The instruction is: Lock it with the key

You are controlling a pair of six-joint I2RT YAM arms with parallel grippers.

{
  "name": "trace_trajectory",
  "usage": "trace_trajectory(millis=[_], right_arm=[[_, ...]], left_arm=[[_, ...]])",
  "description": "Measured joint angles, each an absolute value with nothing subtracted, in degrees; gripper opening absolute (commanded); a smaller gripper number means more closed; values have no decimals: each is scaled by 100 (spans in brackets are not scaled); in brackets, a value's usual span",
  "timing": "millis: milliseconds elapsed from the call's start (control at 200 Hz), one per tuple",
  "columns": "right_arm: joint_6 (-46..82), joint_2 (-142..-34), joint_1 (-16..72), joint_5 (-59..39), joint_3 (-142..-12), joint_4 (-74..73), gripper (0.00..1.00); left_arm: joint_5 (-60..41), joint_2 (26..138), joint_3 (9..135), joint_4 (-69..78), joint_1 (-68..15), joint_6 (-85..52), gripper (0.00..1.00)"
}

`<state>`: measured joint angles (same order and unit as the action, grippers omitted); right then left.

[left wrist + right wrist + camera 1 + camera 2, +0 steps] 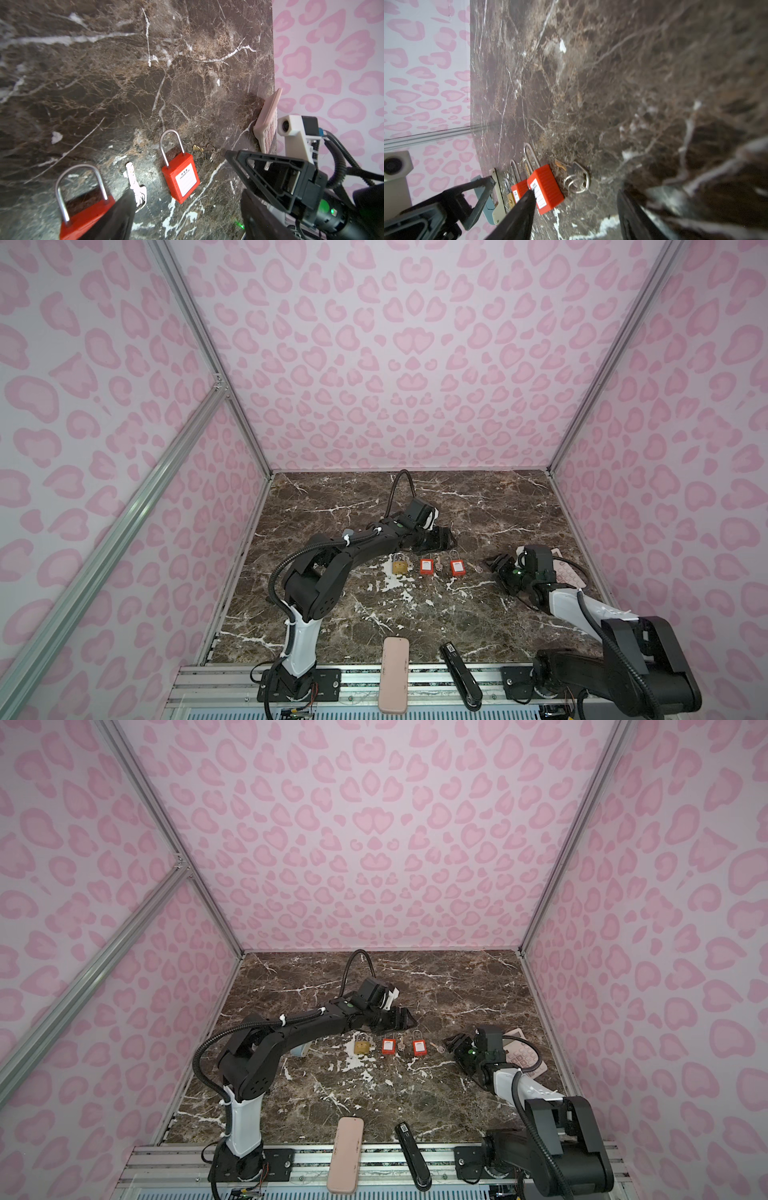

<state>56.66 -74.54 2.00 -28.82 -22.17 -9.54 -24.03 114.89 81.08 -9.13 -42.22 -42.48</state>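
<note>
ringed key (475, 568) lies flat and loose on the marble table (478, 497), at the right end of the row of locks and just beside the outer red padlock (456, 568). its long axis runs nearly along that row: the brass blade points toward the padlock, the silver head and ring toward the right gripper (496, 565). that gripper sits low just to the right of the key, jaws apart and holding nothing. in the right wrist view its fingertips (532, 193) stand on either side of the ring end, with the key just ahead of them and about centred in the gap. the left gripper (441, 536) is also empty with jaws apart, but it is behind the row, near the gap between the two red padlocks and further from this key. so the right arm looks the one to take it. the reach seems almost in line with the key's length, so a short advance and drop should put the head between the fingers. the key is thin and flat on hard stone, so it may skid toward the padlock if a fingertip nudges the ring first.
</note>
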Motion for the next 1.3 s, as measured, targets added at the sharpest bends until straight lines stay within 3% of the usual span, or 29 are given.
trace_trajectory(millis=[235, 1070, 1300], right_arm=[[5529, -8206, 139, -3472, -2536, -1271, 61], [5406, -8079, 239, -3577, -2447, -1304, 62], [5319, -8488, 178, -3721, -2657, -1435, 61]], left_arm=[[-2403, 11489, 8108, -913, -4228, -4250, 81], [-2401, 11472, 8075, -908, -4228, -4313, 81], [-2401, 11441, 8051, -902, -4228, -4313, 81]])
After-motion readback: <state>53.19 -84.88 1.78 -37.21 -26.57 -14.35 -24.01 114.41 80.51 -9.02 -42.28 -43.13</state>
